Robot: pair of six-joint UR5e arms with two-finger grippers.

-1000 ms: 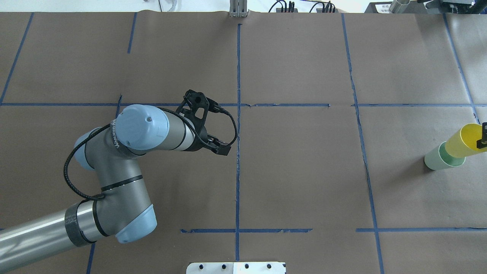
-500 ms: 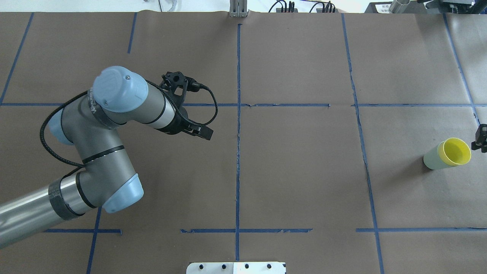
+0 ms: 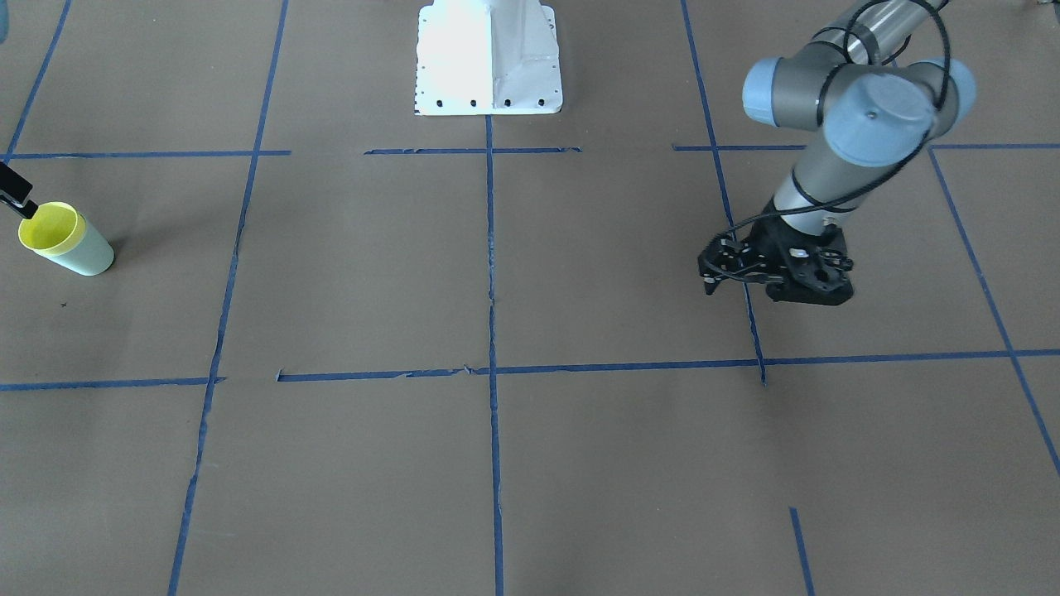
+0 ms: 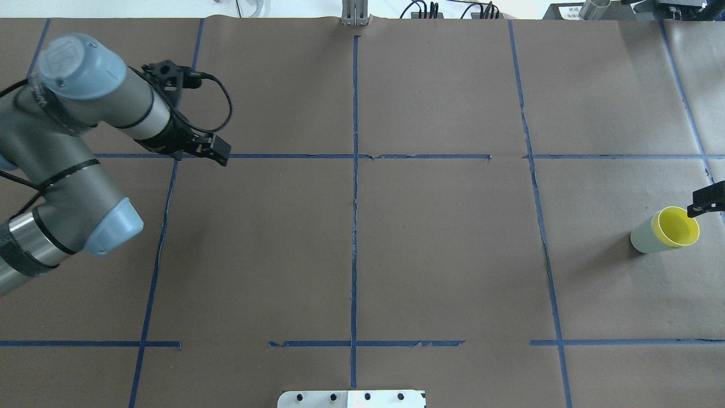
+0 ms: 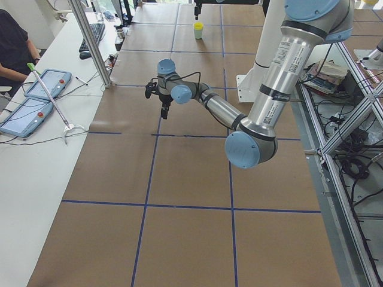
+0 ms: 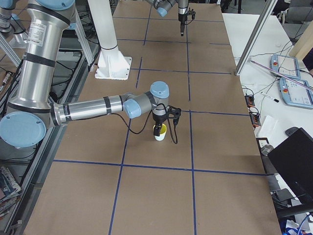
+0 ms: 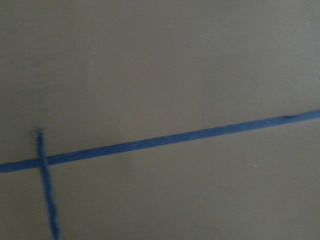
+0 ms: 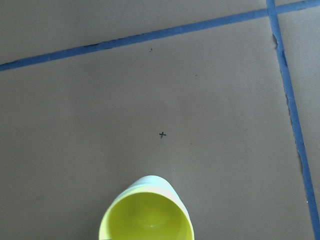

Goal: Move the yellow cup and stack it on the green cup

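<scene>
The yellow cup (image 4: pixel 678 229) sits nested inside the green cup (image 4: pixel 643 239) at the table's right edge; both stand upright. They also show in the front view, yellow cup (image 3: pixel 50 228) in green cup (image 3: pixel 85 257), and in the right wrist view, yellow cup (image 8: pixel 147 220). My right gripper (image 4: pixel 708 205) hangs just above and beside the yellow rim, open and holding nothing; only a fingertip (image 3: pixel 15 199) shows at the frame edge. My left gripper (image 4: pixel 221 153) is open and empty, above the table's far left part, far from the cups.
The table is covered in brown paper with blue tape lines (image 4: pixel 354 187). The white robot base plate (image 3: pixel 489 58) sits at the middle of the near edge. An operator's bench with tablets (image 5: pixel 36 95) runs along the far side.
The yellow cup went from tilted in the right gripper to let go and seated in the green cup. The left arm swung away to the far left.
</scene>
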